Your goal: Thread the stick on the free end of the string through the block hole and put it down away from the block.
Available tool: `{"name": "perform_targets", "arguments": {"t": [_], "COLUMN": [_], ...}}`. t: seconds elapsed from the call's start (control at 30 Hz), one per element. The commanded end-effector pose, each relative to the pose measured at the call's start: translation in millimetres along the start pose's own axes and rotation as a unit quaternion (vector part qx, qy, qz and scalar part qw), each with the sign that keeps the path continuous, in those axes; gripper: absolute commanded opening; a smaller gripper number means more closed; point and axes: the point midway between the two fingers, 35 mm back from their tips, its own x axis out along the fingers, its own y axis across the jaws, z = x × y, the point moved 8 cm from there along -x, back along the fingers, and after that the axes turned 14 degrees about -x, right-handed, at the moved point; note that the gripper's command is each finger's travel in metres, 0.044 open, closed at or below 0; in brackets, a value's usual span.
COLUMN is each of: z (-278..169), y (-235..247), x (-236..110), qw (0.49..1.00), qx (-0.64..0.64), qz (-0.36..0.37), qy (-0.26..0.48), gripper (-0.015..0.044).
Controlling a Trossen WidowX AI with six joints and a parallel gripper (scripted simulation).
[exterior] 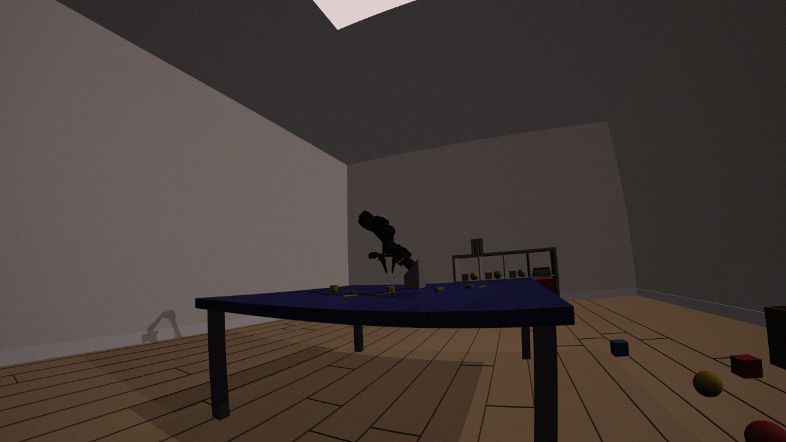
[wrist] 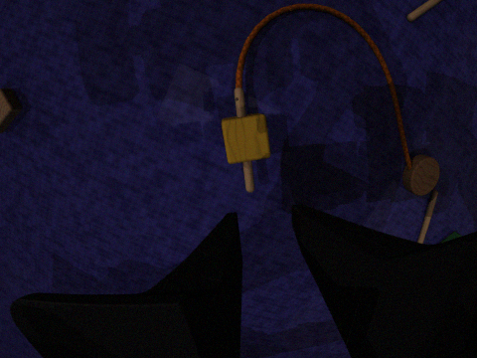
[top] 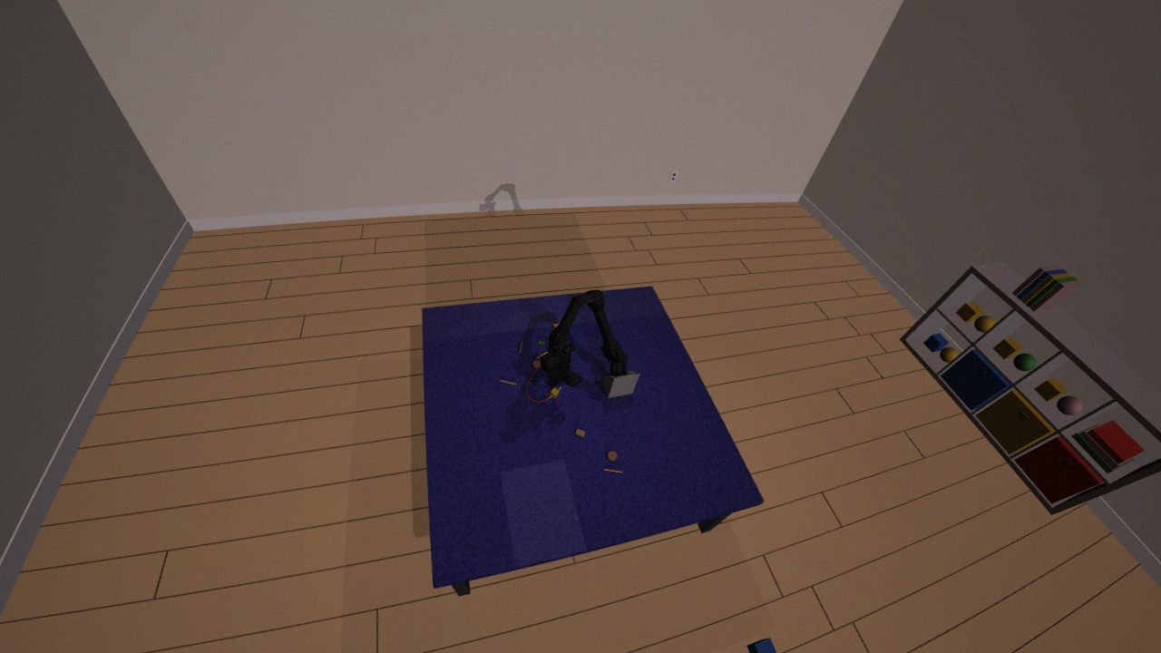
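Two ends of the stick (wrist: 248,174) protrude from the block (wrist: 245,138) on the tabletop (wrist: 119,139); the jaws are held partly spread, empty, above the exit end for regrasping.

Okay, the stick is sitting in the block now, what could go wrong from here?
1. Only a short stick end pokes out of each side of the yellow block; the empty pincer, hovering with a narrow gap, could nudge the block while grabbing it.
2. Pulling may drag the light block along rather than feeding the string through.
3. A loose stick by the button could get knocked.
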Motion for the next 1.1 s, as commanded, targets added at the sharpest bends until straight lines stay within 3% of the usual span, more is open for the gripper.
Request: {"name": "perform_targets", "arguments": {"t": [0.0, 1.07], "z": [-1.5, 0.9], "y": [0.9, -0.4], "x": [1.0, 49.4], "qw": [1.0, 1.0], "qx": [-0.015, -0.015], "qz": [-0.001, 0.0], "qy": [0.003, 0.002], "gripper": [0.012, 0.012]}}
